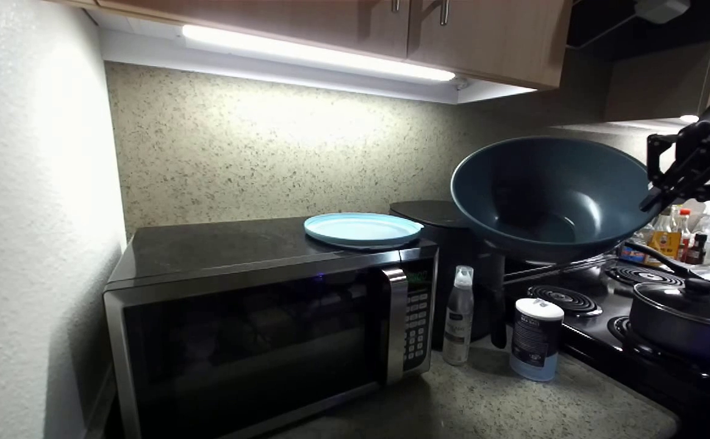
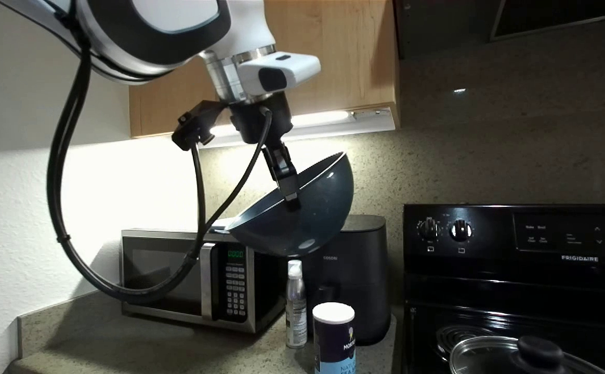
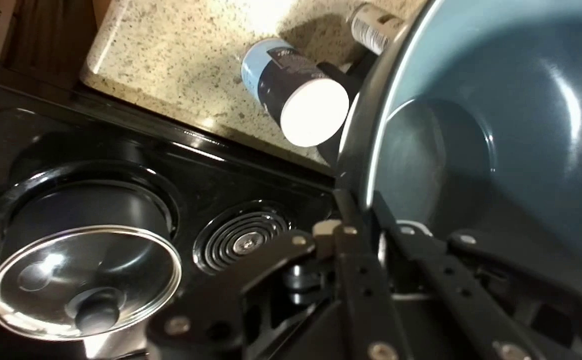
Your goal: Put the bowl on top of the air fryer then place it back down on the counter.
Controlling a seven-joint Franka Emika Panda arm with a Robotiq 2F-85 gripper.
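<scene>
The claw [image 3: 361, 199] pinches the rim of the teal bowl [image 3: 526, 120]. On the speckled bench [image 3: 181, 70], a white-lidded canister [image 3: 293, 90] stands near the edge by the stove [image 3: 206, 175]; a bottle [image 3: 372, 30], partly behind the bowl, is farther from that edge. Across it, the stove bears a glass-lidded pot [image 3: 88, 255], nearest the bench's rounded corner, and a coil burner [image 3: 243, 240] farther along.

Arm [image 2: 172, 48]: 1, bent, higher than the edges of the counter [image 2: 167, 348]
Wrist [image 2: 229, 78]: tilted
Gripper [image 3: 362, 202]: slanting downward
Fingers [image 3: 351, 220]: 2, pinched close together
</scene>
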